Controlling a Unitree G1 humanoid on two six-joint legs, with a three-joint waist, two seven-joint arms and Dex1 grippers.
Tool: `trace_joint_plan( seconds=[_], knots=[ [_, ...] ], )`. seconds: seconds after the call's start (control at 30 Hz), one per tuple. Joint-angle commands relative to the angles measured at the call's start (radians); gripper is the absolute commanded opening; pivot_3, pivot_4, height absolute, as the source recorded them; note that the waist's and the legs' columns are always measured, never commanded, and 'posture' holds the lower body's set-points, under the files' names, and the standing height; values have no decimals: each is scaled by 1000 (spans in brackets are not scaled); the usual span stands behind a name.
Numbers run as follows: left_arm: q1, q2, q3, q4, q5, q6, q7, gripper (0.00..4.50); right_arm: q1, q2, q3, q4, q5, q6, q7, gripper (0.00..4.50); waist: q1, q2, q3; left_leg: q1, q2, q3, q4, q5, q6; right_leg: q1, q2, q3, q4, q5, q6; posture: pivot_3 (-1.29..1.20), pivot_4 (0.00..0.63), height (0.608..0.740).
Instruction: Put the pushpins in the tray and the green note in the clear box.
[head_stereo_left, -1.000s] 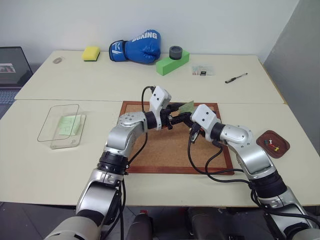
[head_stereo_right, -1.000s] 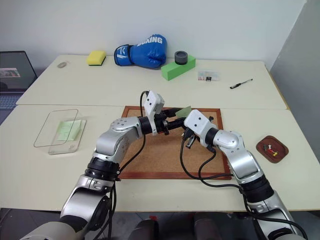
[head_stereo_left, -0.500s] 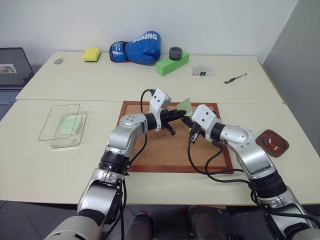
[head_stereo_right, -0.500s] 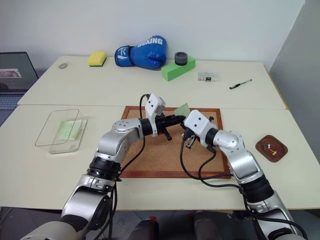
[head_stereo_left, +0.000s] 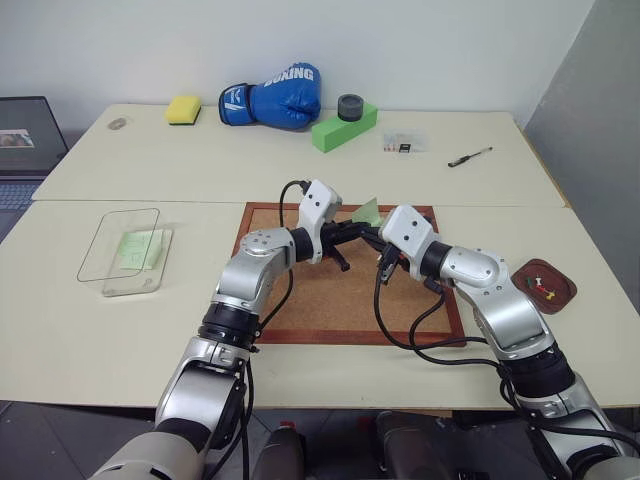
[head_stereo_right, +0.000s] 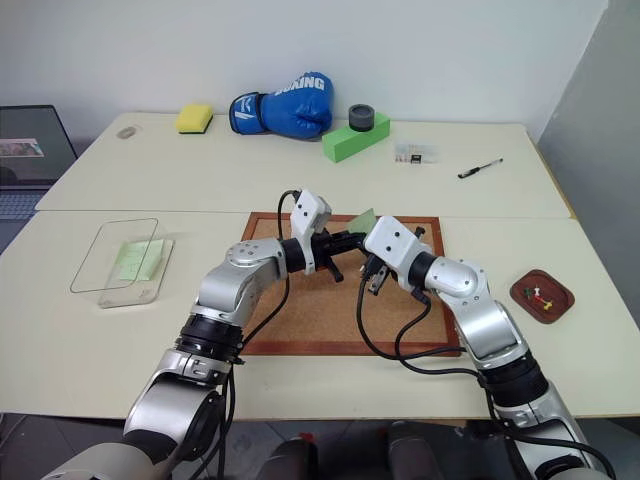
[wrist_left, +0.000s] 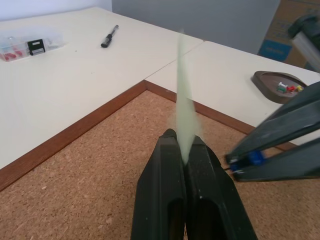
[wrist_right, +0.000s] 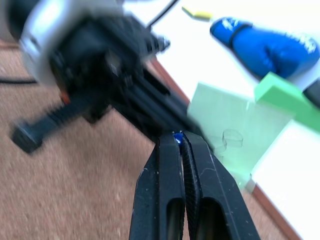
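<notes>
Your left gripper (wrist_left: 182, 150) is fully closed on the lower edge of the green note (wrist_left: 184, 112); the paper stands up on edge out of the fingertips, above the corkboard (head_stereo_left: 340, 300).

Your right gripper (wrist_right: 178, 142) is also pressed closed, and a small blue pushpin head (wrist_right: 177, 138) sits pinched at its very tip. That tip meets the left gripper's fingers head-on, just beside the note, which shows directly beyond it in the right wrist view. The two grippers point at each other over the far half of the corkboard.

The tray (head_stereo_left: 546, 283) lies well off to the outer side of your right arm, on the bare table beside the corkboard's right frame. It already holds pushpins (wrist_left: 289, 88): red, yellow and green heads are visible.

The clear box (head_stereo_left: 128, 263) lies well away to the outer side of your left arm, near the left end of the near table, open at the top. A pale green slip (head_stereo_left: 138, 247) lies inside it.

Beyond both grippers, on the far table: blue boxing glove (head_stereo_left: 272, 95), yellow sponge (head_stereo_left: 182, 107), green foam block (head_stereo_left: 343, 126) with a dark roll of tape (head_stereo_left: 351, 105) on it, a small clear case (head_stereo_left: 404, 143) and a pen (head_stereo_left: 471, 156).
</notes>
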Motion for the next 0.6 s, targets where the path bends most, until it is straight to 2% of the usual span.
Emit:
trace_joint_plan(
  seconds=[0.03, 0.17, 0.27, 0.47, 0.6],
  knots=[
    [-2, -4, -1, -11, 18, -45, 12, 20, -5, -2, -34, -74, 21, 3, 0, 0, 0, 0, 0, 0, 0, 0, 0, 0, 0, 0, 0, 0, 0, 0, 0, 0, 150, 740],
    [-2, -7, 0, -6, 28, -55, 18, 20, 6, -9, -48, -95, 26, 17, -4, 0, 0, 0, 0, 0, 0, 0, 0, 0, 0, 0, 0, 0, 0, 0, 0, 0, 150, 740],
    [9, -2, 3, -20, 28, -54, 24, 20, 51, -34, -116, -160, 49, 68, -15, 0, 1, 0, 0, 0, 0, 0, 0, 0, 0, 0, 0, 0, 0, 0, 0, 0, 150, 740],
    [43, 30, 18, -89, 17, -22, 29, 20, 266, -136, -328, -281, 79, 165, -38, 0, 9, 0, 0, -1, -1, 0, 0, 0, 0, 0, 0, 0, 0, 0, 0, 0, 150, 740],
    [60, 49, 15, -141, 12, -1, 27, 20, 406, -210, -434, -268, 33, 163, -80, 0, 10, 0, 0, 0, -1, 0, 0, 0, 0, 0, -1, 1, 0, 0, 0, 0, 150, 740]
  ],
)
